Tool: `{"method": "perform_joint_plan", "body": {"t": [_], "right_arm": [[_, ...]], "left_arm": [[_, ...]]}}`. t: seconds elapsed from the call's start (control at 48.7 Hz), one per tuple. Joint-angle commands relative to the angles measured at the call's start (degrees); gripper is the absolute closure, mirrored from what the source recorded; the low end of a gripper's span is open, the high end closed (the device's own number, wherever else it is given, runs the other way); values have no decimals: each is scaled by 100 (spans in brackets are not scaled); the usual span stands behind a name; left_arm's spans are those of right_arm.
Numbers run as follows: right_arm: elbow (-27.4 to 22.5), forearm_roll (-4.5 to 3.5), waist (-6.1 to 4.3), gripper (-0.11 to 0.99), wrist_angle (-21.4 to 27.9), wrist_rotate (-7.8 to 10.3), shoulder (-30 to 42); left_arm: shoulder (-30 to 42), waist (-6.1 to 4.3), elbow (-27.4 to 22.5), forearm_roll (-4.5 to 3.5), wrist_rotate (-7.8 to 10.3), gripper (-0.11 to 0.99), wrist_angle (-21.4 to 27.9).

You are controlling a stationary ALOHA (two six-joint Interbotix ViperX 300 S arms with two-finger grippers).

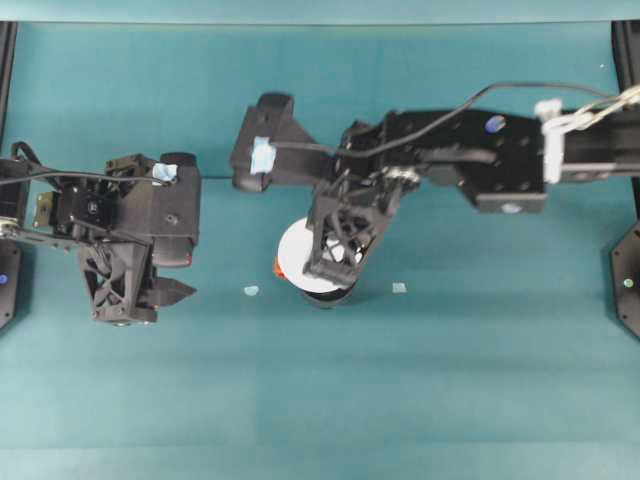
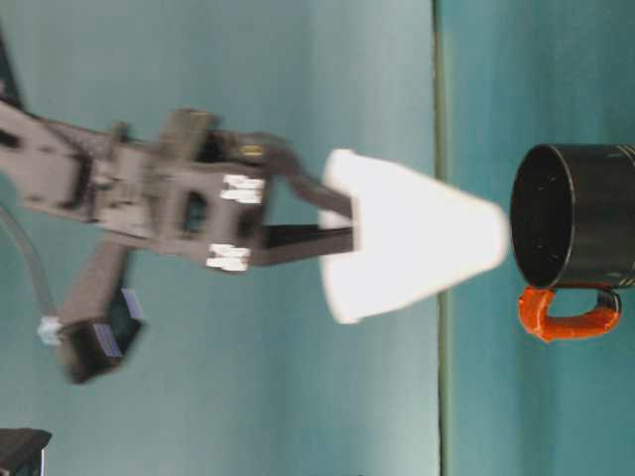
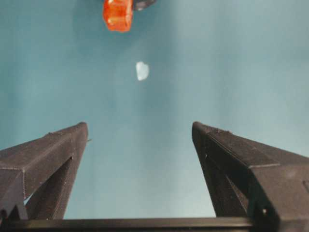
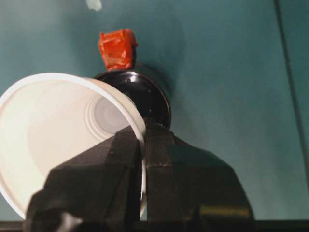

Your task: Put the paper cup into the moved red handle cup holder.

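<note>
The right gripper (image 4: 143,145) pinches the paper cup (image 4: 53,140) by its rim, holding it just above the red handle cup holder (image 2: 580,213), not yet inside. The left gripper (image 3: 140,140) (jaws spread, empty) sits well apart. Two pale scraps (image 1: 251,291) flank the holder, which the arm partly hides from overhead.

The paper cup (image 1: 297,252), white with a wide round rim tapering to a smaller base, sits just left of centre in the overhead view, held in the air and tilted, its base just above the holder's mouth. Below it the red handle cup holder (image 2: 580,216), glossy black and round, stands upright on the table, its orange-red handle on its side.
</note>
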Motion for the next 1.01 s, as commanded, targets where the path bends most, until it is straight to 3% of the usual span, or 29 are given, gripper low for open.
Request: {"method": "perform_joint_plan", "body": {"t": [0.0,0.308,0.78,0.985], "right_arm": [[114,0,9,99,-211,-18,9],[756,0,-9,99,-1143,9,26],[765,-9,-26,99,-1143,18,105],[659,26,-26,99,-967,-9,105]], "left_arm": [[-88,9,-53,9,-9,-7,-26],[-88,9,-44,9,-9,-7,-26],[-79,18,-44,9,-9,-7,-26],[-88,26,-44,9,0,-7,-26]]}}
